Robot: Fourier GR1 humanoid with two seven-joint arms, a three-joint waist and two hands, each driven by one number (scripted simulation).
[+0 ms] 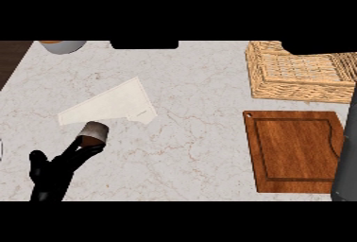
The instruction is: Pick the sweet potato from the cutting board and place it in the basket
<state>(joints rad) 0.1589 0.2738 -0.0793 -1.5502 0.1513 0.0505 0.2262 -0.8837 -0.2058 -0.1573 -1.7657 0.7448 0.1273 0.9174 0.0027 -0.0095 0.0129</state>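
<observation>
Sweet potato not made out anywhere; position, long axis, pointing direction cannot be told. Cutting board [296, 151] at worktop [195, 94] near right edge, basket [293, 80] just beyond at far right corner. Right forearm [346, 156] covering board's right edge. Right hand [317, 47] only dark shape over basket, cut off; fingers cannot be told. Left hand [52, 168] near left corner, fingers straight, tips at small grey-brown cylinder [94, 133].
</observation>
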